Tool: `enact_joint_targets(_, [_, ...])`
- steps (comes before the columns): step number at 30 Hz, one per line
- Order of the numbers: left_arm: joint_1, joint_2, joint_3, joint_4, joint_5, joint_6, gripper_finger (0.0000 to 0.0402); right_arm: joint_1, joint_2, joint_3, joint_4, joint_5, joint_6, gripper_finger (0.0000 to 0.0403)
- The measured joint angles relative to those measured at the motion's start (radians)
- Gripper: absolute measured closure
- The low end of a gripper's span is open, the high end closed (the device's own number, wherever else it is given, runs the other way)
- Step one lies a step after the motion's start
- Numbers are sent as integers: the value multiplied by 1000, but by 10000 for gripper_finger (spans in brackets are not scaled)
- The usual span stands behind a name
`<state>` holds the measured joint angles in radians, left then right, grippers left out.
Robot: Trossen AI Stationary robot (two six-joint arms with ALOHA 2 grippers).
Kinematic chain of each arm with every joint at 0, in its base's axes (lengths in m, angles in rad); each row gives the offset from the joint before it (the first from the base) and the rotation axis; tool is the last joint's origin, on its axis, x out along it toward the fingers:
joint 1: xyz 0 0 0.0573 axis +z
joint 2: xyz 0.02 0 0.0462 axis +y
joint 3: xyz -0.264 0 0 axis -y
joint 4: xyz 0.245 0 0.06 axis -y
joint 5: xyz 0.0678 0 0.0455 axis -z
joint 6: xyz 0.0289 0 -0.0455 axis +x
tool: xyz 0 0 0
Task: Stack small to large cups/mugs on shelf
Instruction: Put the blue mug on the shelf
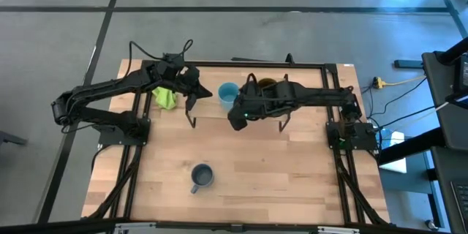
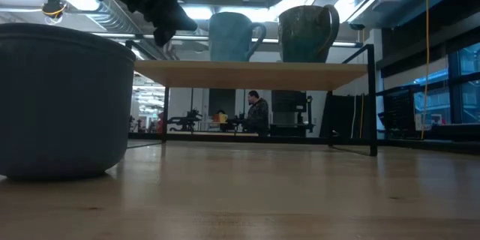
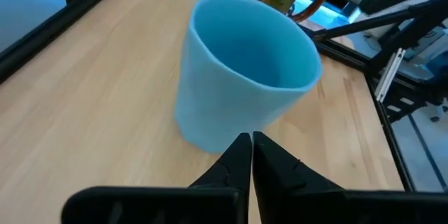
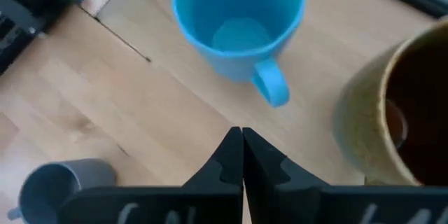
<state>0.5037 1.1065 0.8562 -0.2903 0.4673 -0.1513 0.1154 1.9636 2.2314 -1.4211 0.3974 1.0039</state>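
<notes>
From above, the sky-blue mug (image 1: pixel 227 93) and the brown-olive mug (image 1: pixel 266 85) stand side by side on the shelf (image 1: pixel 212 111), while the grey-blue mug (image 1: pixel 201 177) sits well apart on the worktop (image 1: pixel 278 183). The left claw (image 1: pixel 191 99) hovers beside the sky-blue mug; the right claw (image 1: pixel 235 121) hangs over the shelf's front edge.

At table height, both shelved mugs stand upright, with free board to the left of the sky-blue mug (image 2: pixel 232 36); the grey-blue mug (image 2: pixel 64 97) looms near the lens.

The left wrist camera shows its claw (image 3: pixel 250 155) pressed together, empty, just short of the sky-blue mug (image 3: pixel 241 73).

The right wrist camera shows its claw (image 4: pixel 242 150) likewise closed and empty.

Judged from this, fetching the grey-blue mug is next: the fingers should spread before descending, pinch its wall, and set it left of the sky-blue mug without nudging it.
</notes>
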Motion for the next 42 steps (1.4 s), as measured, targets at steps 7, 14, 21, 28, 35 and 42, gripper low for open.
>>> enact_joint_targets(7, [0, 0, 0, -12, 7, -7, 400, -30, 1, 0, -35, 40, -39, 403])
enact_joint_targets(14, [0, 0, 0, -12, 22, -8, 392, -47, 31, 0, -39, 19, -95, 403])
enact_joint_targets(21, [0, 0, -1, -14, 22, -17, 400, -59, 46, 0, -42, 15, -145, 403])
enact_joint_targets(28, [0, 0, -1, -15, 22, -28, 392, -75, 47, 0, -49, 44, -178, 403])
enact_joint_targets(35, [0, 0, -1, -15, 26, -53, 400, -96, 47, 0, -49, 36, -195, 403])
enact_joint_targets(42, [0, 0, -1, -15, 55, -67, 393, -112, 54, 0, -40, -3, -224, 403])
